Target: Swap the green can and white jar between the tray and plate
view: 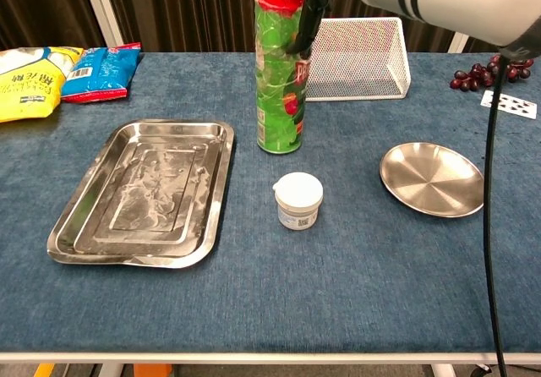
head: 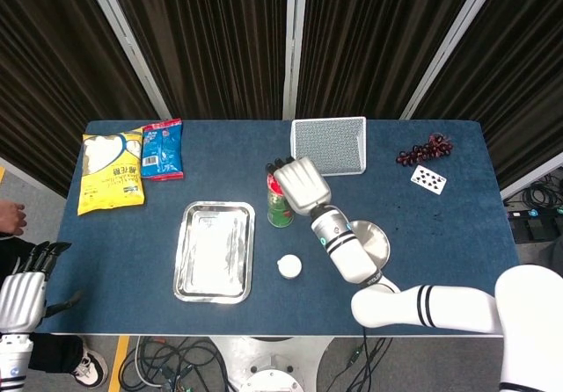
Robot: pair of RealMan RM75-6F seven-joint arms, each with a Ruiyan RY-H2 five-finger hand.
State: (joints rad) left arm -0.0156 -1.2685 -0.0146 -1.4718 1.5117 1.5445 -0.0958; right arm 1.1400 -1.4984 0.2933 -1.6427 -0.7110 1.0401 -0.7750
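Note:
The green can (view: 280,81) with a red lid stands on the blue table between the steel tray (view: 144,191) and the round plate (view: 433,178). My right hand (head: 299,185) sits over the can (head: 280,209), and its dark fingers (view: 306,18) wrap the upper right side, gripping it. The white jar (view: 298,200) stands on the table in front of the can, also seen as the jar (head: 289,266) from the head view. Nothing lies on the tray (head: 214,251) or the plate (head: 374,238). My left hand (head: 22,297) hangs off the table's near left corner, fingers apart, holding nothing.
A white mesh basket (view: 359,56) stands right behind the can. Grapes (view: 490,71) and a playing card (view: 509,103) lie at the far right. A yellow bag (head: 111,170) and a blue bag (head: 162,148) lie at the far left.

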